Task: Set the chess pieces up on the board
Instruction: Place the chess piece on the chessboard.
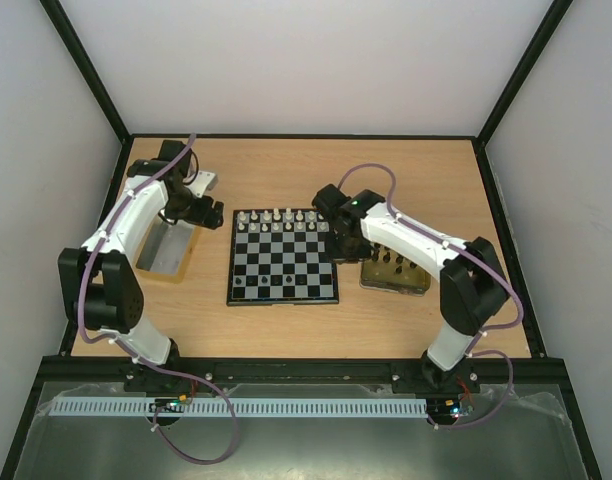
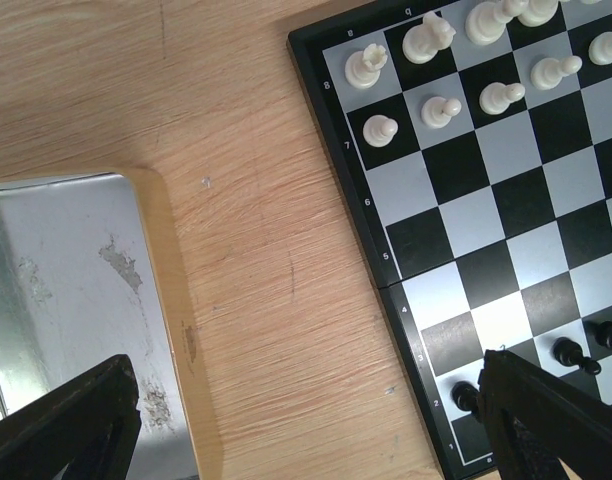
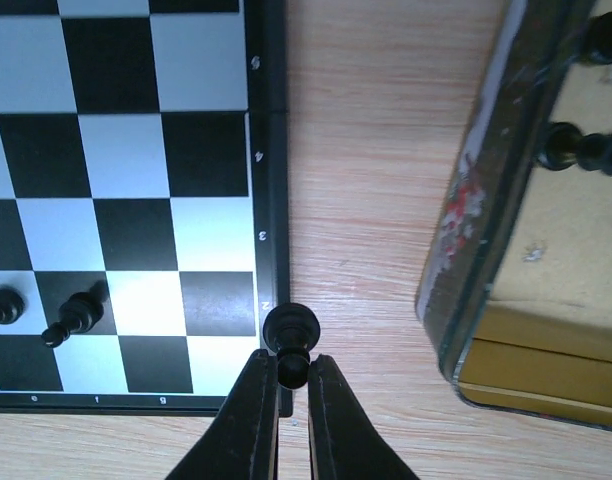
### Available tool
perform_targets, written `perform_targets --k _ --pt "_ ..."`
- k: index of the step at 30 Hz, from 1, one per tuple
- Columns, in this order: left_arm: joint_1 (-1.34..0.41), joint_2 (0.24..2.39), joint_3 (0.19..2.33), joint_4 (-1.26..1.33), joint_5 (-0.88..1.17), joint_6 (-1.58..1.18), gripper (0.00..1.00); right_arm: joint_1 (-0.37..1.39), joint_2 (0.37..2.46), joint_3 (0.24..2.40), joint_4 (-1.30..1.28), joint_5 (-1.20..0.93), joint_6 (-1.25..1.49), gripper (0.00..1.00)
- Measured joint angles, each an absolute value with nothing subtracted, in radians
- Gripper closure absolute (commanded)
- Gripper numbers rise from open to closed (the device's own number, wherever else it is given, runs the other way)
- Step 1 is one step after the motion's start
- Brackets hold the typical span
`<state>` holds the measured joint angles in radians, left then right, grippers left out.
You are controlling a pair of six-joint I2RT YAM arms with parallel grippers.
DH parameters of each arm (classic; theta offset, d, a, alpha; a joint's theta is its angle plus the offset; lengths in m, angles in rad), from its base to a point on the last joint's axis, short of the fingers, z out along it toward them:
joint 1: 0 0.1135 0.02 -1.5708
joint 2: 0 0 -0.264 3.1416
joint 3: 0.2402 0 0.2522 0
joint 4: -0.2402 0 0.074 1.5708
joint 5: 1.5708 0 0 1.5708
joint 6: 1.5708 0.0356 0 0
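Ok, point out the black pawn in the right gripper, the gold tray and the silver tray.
Black pawn (image 3: 290,326), right wrist view, on its round head.
Gold tray (image 3: 466,215), right wrist view, on its side wall.
Silver tray (image 2: 56,280), left wrist view, on its bare floor.

Bare table (image 3: 366,180) lies open between the board (image 3: 269,150) and the gold tray (image 3: 481,220).

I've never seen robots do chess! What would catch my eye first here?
The small black-and-grey checkerboard in the middle of the wooden table, with tiny white chess pieces lined up along its far side. Then the right claw, pinched shut on a tiny round-headed black chess piece at the board's right rim, beside a shiny gold rectangular tray holding more black pieces.
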<state>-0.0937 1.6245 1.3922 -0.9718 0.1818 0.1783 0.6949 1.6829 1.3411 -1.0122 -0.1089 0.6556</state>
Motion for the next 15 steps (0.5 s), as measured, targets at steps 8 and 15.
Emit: perform_targets --k 8,15 --pt "-0.093 1.616 1.392 -0.971 0.178 0.175 0.08 0.766 1.771 1.378 -1.003 -0.129 0.662 0.94" --pt "-0.091 1.616 1.392 -0.971 0.178 0.175 0.08 0.814 1.807 1.399 -0.989 -0.146 0.664 0.95"
